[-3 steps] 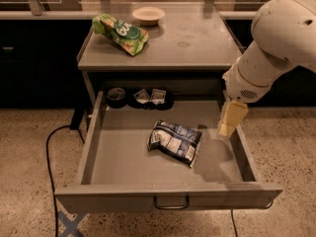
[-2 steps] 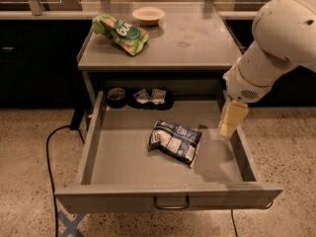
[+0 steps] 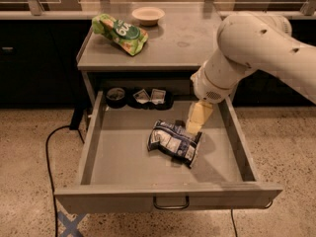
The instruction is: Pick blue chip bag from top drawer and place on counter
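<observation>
Blue chip bag [image 3: 173, 142] lies crumpled on the floor of the open top drawer [image 3: 118, 164], near its middle. The gripper [image 3: 193, 128] points down into the drawer at the bag's far right corner, just beside or touching it; its opening cannot be told.

Gripper [image 3: 193, 128] by blue chip bag [image 3: 173, 143]; arm [image 3: 256, 38] beyond right edge

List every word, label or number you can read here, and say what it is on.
Nothing can be read for certain.
Green snack bag on the counter: white lettering, blurred.
Blue chip bag in the drawer: print too small.
Pincer, in the drawer beside that bag: no text.
</observation>
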Motion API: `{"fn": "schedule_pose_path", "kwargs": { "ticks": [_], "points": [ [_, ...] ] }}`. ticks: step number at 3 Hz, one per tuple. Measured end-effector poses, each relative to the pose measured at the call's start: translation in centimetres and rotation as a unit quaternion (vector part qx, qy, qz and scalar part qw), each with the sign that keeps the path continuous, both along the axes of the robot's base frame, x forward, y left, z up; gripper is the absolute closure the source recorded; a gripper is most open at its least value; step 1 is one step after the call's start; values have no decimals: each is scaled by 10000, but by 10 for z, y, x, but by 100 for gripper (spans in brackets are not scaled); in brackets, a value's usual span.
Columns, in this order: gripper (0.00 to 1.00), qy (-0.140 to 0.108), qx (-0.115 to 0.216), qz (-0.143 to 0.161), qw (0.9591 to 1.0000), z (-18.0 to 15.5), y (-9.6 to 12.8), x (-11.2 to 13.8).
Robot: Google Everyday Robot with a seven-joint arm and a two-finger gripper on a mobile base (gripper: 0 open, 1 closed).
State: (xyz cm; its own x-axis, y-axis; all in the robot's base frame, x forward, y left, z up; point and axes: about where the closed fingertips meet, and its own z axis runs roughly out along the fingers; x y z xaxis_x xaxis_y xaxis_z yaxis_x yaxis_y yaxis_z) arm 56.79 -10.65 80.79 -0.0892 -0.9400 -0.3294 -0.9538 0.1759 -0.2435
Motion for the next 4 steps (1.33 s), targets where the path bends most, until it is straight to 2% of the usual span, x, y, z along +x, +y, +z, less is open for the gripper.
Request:
{"fn": "schedule_pose_path", "kwargs": {
  "ticks": [1,2,3,4],
  "points": [
    [0,159,116,431,9989,-26,51,8],
    [0,507,65,564,9971,-63,64,2],
    [0,935,188,319,9949,-97,49,0],
    [0,1327,646,-44,9890,-124,28,5]
  ]
}}
